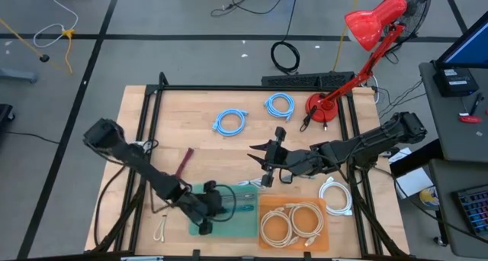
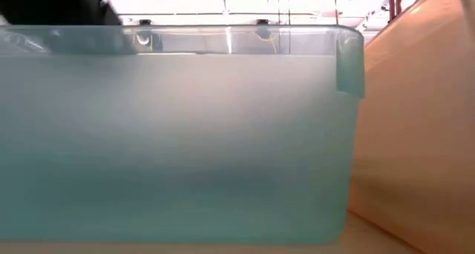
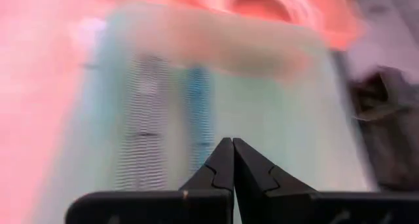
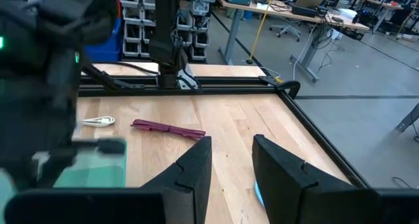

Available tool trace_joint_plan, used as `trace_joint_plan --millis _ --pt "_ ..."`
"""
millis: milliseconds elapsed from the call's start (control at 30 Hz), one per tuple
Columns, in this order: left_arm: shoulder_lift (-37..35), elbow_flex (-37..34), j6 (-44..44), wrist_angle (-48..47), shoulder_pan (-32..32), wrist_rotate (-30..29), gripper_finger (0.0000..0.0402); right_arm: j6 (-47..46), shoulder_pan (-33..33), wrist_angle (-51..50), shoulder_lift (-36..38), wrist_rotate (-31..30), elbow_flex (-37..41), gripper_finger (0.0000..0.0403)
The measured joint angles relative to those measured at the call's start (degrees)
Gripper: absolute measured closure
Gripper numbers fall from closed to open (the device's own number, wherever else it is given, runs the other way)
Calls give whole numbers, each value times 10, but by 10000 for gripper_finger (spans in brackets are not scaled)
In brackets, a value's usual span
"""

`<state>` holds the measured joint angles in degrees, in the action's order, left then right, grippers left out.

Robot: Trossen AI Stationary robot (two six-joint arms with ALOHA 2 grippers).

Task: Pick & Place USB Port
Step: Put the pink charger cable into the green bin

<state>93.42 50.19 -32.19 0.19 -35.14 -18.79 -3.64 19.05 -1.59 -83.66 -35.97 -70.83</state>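
My left gripper (image 1: 207, 217) (image 3: 232, 144) hangs shut over the teal bin (image 1: 240, 227) (image 2: 178, 135) at the table's near edge, with nothing between its fingers. A blue cable (image 3: 196, 99) lies on the bin's floor beyond the fingertips. My right gripper (image 1: 259, 156) (image 4: 232, 149) hovers open above the middle of the table. Bare wood shows through its gap, and a pale blue bit low by one finger cannot be made out. Two coiled blue cables (image 1: 229, 121) (image 1: 279, 104) lie at the far side.
An orange bin (image 1: 267, 242) (image 2: 415, 120) holding white cables stands right of the teal one. A loose white cable (image 1: 335, 196), a maroon cable (image 1: 184, 162) (image 4: 167, 128) and a small white cable (image 1: 162, 230) (image 4: 98, 121) lie around. A red lamp (image 1: 324, 108) stands far right.
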Motion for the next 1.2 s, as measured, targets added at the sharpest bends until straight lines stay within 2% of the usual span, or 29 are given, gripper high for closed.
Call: trace_joint_plan --millis 167,400,567,633,733,833,933,1067,1200 --pt "-85 0 -41 -73 -8 -153 401 0 0 -6 0 0 0 303" --pt "-177 -2 -185 -280 1 -239 397 -1 2 -9 0 1 0 304" --pt "-219 -2 -324 -479 23 -239 395 -2 2 -9 0 1 0 304" --pt "-225 -2 -385 -570 36 -221 395 -2 2 -10 0 1 0 306" --pt "-225 -2 -417 -660 50 -189 386 -2 2 -10 0 1 0 307" --pt "-221 -7 -414 -675 64 -137 350 -2 2 -10 0 1 0 307" --pt "-223 -19 -403 -677 86 -106 294 -2 2 -9 0 1 0 307" --pt "-222 -57 -404 -675 124 -68 216 -2 2 -8 0 2 0 308" --pt "-222 -113 -407 -655 151 -39 162 -2 3 -8 0 2 0 307"
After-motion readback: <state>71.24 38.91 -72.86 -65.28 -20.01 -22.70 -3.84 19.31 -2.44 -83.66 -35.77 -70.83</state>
